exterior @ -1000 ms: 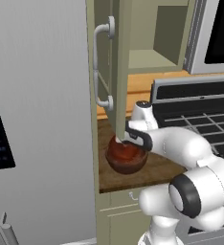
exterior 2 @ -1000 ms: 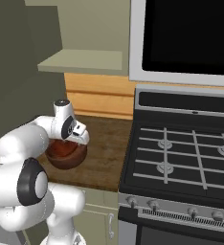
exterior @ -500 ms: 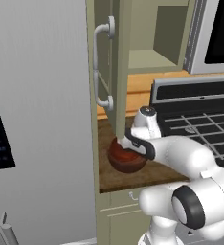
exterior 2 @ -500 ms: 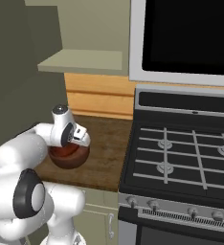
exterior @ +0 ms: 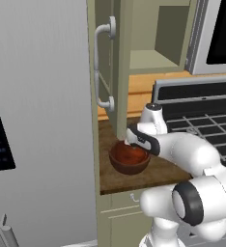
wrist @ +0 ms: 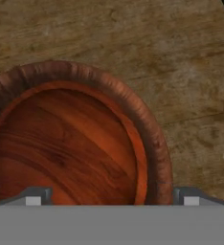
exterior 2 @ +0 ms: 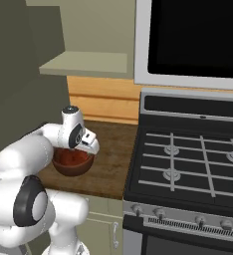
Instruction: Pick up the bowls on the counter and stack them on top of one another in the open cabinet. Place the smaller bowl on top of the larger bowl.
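Observation:
The larger bowl point(exterior: 129, 167) point(exterior 2: 71, 169), dark brown and deep, stands on the counter point(exterior: 148, 177) near its front left corner. In the hand view its dark rim point(wrist: 150, 125) rings a smoother reddish-orange surface that looks like the smaller bowl point(wrist: 66, 143) lying inside it. My gripper point(exterior: 133, 145) point(exterior 2: 81, 150) point(wrist: 111, 197) hangs just above the bowl, open wide. Its two fingertips point(wrist: 35, 196) straddle the bowl's right half without touching it. The open cabinet's shelf point(exterior: 148, 61) point(exterior 2: 88, 63) is up and behind the counter.
The cabinet door point(exterior: 119, 72) with its silver handle point(exterior: 103, 67) stands open above the bowl, on its left. A grey fridge point(exterior: 37, 120) closes off the left. The black stove point(exterior 2: 188, 164) adjoins the counter on the right, under a microwave point(exterior 2: 193, 35).
The hand has swung right and come down closer over the bowl. The jaws stay open and the bowl has shifted slightly to the right.

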Controlling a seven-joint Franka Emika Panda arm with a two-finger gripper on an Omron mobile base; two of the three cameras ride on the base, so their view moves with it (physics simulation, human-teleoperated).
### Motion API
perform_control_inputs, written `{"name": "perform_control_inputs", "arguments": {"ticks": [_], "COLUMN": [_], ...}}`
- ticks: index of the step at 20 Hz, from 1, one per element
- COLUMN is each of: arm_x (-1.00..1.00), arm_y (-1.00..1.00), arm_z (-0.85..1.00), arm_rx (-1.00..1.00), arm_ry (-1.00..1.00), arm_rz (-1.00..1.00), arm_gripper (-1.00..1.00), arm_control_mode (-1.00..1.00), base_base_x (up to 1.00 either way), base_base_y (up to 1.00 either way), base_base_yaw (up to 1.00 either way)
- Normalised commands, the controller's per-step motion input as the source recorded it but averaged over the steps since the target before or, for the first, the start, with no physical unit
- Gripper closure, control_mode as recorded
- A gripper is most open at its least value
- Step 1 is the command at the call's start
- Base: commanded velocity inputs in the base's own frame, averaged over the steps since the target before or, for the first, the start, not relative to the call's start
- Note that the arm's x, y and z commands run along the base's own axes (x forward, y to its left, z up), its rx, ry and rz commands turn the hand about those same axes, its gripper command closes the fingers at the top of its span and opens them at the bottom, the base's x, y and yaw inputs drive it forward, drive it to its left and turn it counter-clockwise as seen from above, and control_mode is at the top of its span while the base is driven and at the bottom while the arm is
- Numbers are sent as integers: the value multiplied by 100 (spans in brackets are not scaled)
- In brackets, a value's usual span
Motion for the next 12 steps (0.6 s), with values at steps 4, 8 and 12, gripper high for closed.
{"name": "perform_control_inputs", "arguments": {"ticks": [4,8,12], "arm_x": [0,0,0], "arm_y": [-18,-29,-27], "arm_z": [0,-19,-51], "arm_rx": [-1,0,0], "arm_ry": [0,4,12], "arm_rz": [-4,-7,0], "arm_gripper": [-100,-100,-100], "arm_control_mode": [-100,-100,-100], "base_base_x": [0,0,0], "base_base_y": [0,0,0], "base_base_yaw": [0,0,0]}}
